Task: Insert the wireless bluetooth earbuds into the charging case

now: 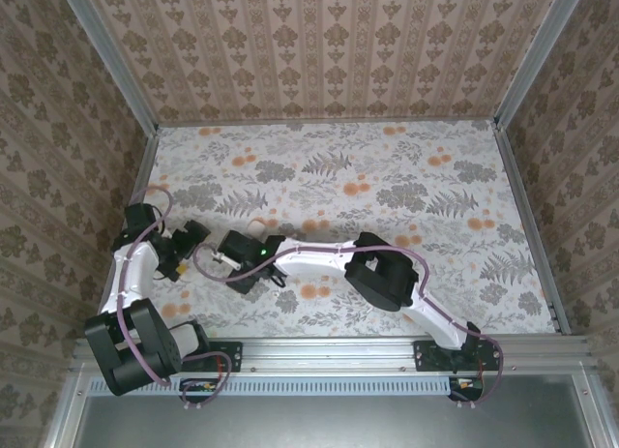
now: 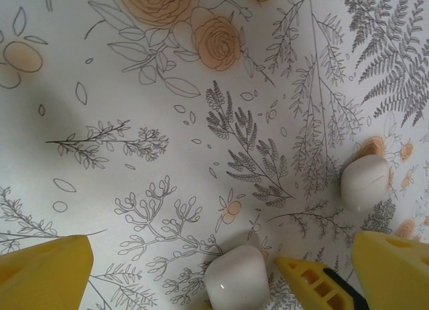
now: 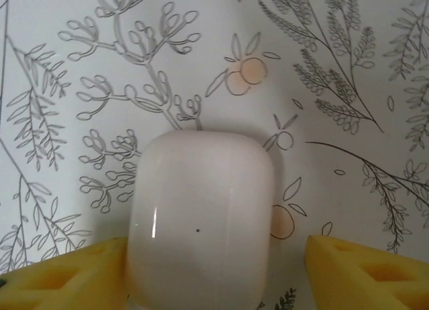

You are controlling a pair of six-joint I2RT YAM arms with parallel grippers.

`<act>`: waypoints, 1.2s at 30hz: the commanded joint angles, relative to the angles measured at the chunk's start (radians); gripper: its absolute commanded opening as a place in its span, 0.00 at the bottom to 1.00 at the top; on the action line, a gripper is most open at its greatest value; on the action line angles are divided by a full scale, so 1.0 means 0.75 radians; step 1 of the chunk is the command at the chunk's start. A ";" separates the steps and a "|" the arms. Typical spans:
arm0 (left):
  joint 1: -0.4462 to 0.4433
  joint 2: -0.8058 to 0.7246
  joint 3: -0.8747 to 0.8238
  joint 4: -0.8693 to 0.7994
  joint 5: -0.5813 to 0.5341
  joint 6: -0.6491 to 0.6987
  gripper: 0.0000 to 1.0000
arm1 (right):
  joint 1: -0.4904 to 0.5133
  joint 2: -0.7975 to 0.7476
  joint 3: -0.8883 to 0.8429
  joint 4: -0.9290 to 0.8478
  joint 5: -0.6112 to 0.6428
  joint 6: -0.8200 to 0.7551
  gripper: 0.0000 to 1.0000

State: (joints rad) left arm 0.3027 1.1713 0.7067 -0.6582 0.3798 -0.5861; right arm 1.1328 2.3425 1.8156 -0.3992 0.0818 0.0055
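Your right gripper (image 3: 216,246) straddles the closed charging case (image 3: 201,189) at six o'clock in its view, one finger against it, the other apart; your left gripper (image 2: 221,246) gapes wide, a white lump (image 2: 365,183) at three o'clock.

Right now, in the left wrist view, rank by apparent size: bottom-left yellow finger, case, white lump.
Largest: bottom-left yellow finger, cropped and nearest the camera.
Next: case, cropped by the bottom edge.
Smallest: white lump; it lies farther off, so true size is unsure.
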 commanded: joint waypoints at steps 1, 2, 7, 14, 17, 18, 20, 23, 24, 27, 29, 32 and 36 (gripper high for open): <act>0.008 0.010 0.043 -0.007 0.065 0.079 1.00 | 0.002 -0.046 -0.068 -0.040 0.085 -0.063 0.57; 0.008 0.009 0.046 -0.001 0.091 0.098 1.00 | 0.000 -0.062 -0.082 -0.029 0.082 -0.067 0.54; 0.008 -0.010 0.026 0.054 0.243 0.160 0.95 | -0.035 -0.164 -0.180 0.041 0.035 -0.089 0.46; -0.007 -0.030 0.002 0.148 0.474 0.204 0.86 | -0.125 -0.342 -0.392 0.196 -0.082 -0.108 0.42; -0.048 -0.035 0.015 0.168 0.529 0.230 0.84 | -0.159 -0.426 -0.483 0.246 -0.106 -0.147 0.41; -0.070 -0.038 0.018 0.185 0.545 0.227 0.84 | -0.176 -0.459 -0.518 0.263 -0.121 -0.153 0.41; -0.118 -0.042 0.017 0.254 0.604 0.188 0.83 | -0.220 -0.529 -0.581 0.299 -0.186 -0.142 0.41; -0.242 -0.042 0.051 0.338 0.637 0.152 0.81 | -0.304 -0.650 -0.680 0.365 -0.297 -0.112 0.41; -0.291 -0.039 0.074 0.354 0.634 0.152 0.81 | -0.327 -0.685 -0.702 0.375 -0.322 -0.111 0.41; -0.468 -0.007 0.167 0.405 0.621 0.177 0.81 | -0.387 -0.795 -0.751 0.370 -0.371 -0.145 0.42; -0.565 0.021 0.227 0.434 0.631 0.199 0.81 | -0.407 -0.851 -0.766 0.342 -0.372 -0.191 0.42; -0.674 0.072 0.303 0.471 0.685 0.230 0.80 | -0.424 -0.932 -0.785 0.293 -0.356 -0.254 0.42; -0.732 0.132 0.366 0.495 0.757 0.252 0.77 | -0.451 -1.026 -0.819 0.268 -0.349 -0.305 0.42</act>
State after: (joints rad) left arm -0.2291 1.2423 0.9466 -0.3206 0.8753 -0.4362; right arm 0.8043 1.6272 1.2285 -0.1658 -0.1513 -0.1635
